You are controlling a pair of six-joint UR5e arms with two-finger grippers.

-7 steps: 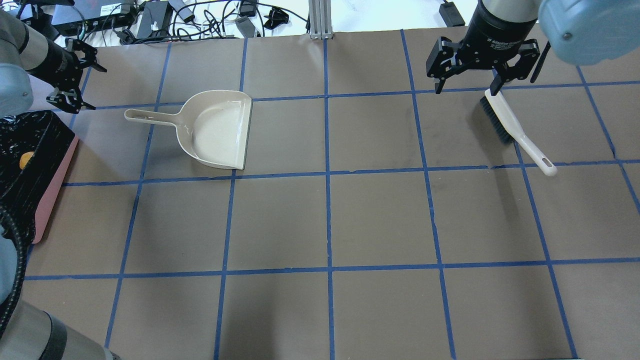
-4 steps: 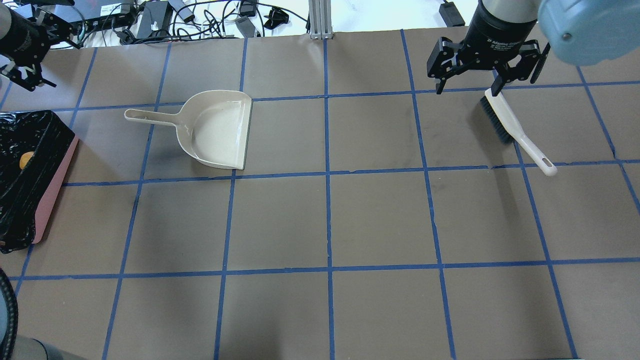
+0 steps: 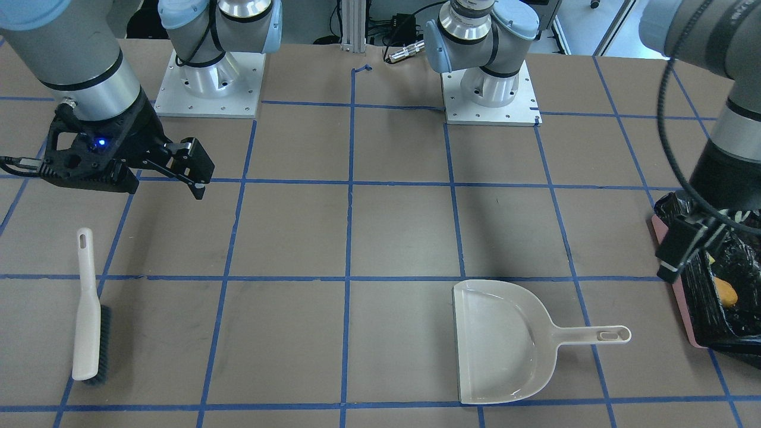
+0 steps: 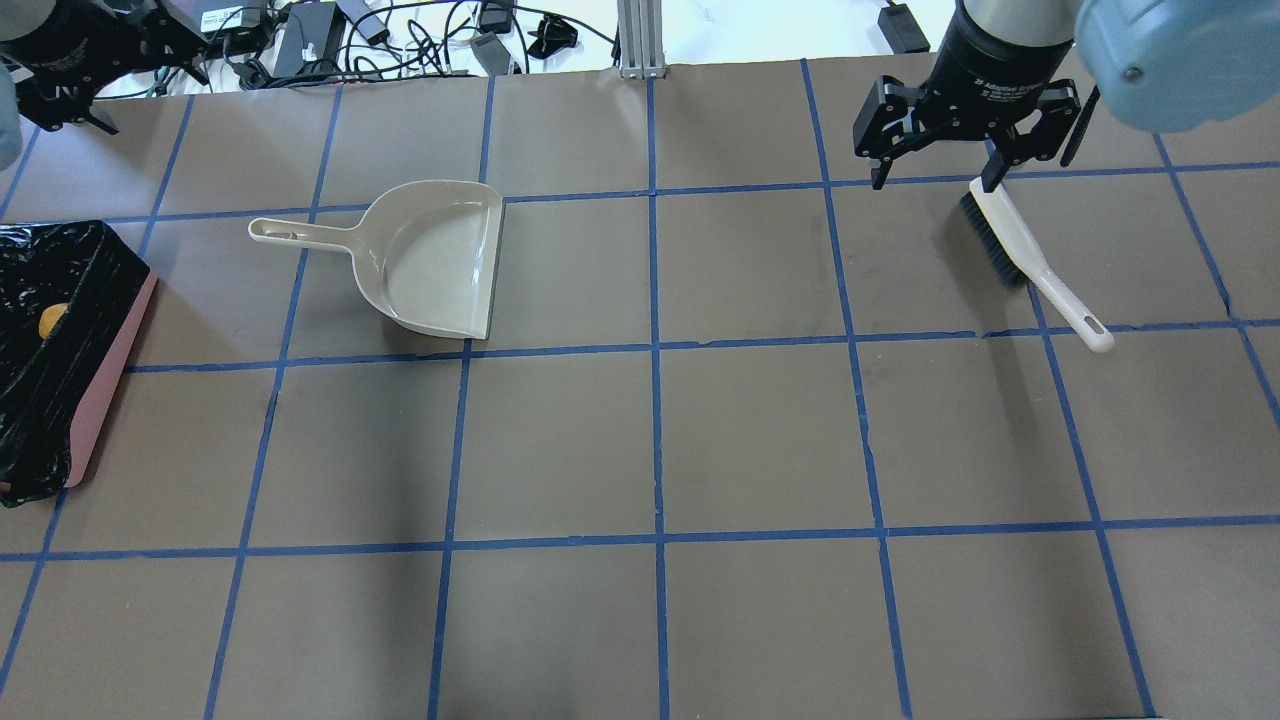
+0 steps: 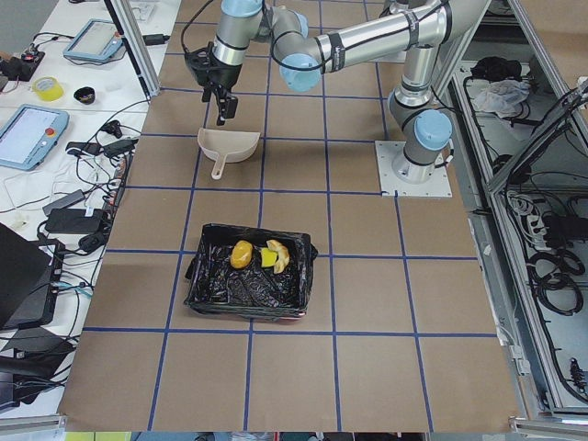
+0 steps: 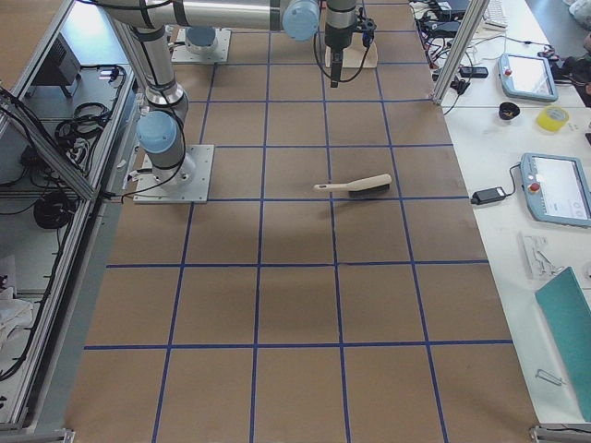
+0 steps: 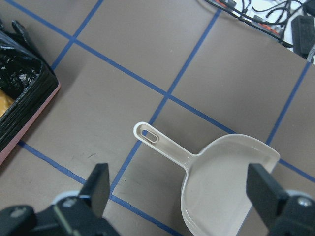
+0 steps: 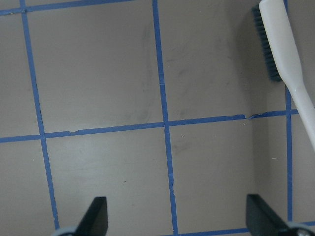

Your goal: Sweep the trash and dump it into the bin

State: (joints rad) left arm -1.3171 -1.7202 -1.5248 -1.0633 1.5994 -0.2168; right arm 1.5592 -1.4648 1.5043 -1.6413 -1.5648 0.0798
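The trash lies inside the bin (image 5: 213, 292), a pink-sided container (image 4: 104, 384) lined with a black bag. In the exterior left view I see the orange-yellow lump (image 5: 241, 254), the yellow-green sponge (image 5: 267, 258) and the pale crescent slice (image 5: 279, 254). The overhead view shows only the lump (image 4: 52, 320). My left gripper (image 7: 179, 196) is open and empty, high over the dustpan's handle, near the table's far-left corner (image 4: 125, 88). My right gripper (image 4: 935, 182) is open and empty just beyond the brush head; it also shows in the right wrist view (image 8: 177, 216).
The beige dustpan (image 4: 440, 262) lies empty on the table right of the bin, handle toward the bin. The white brush (image 4: 1012, 240) lies flat at the far right. Cables and boxes crowd the far edge (image 4: 300, 40). Blue tape lines grid the brown table.
My left arm has lifted off from beside the bin and swung back to the far-left corner, uncovering the bin. My right gripper has hardly moved.
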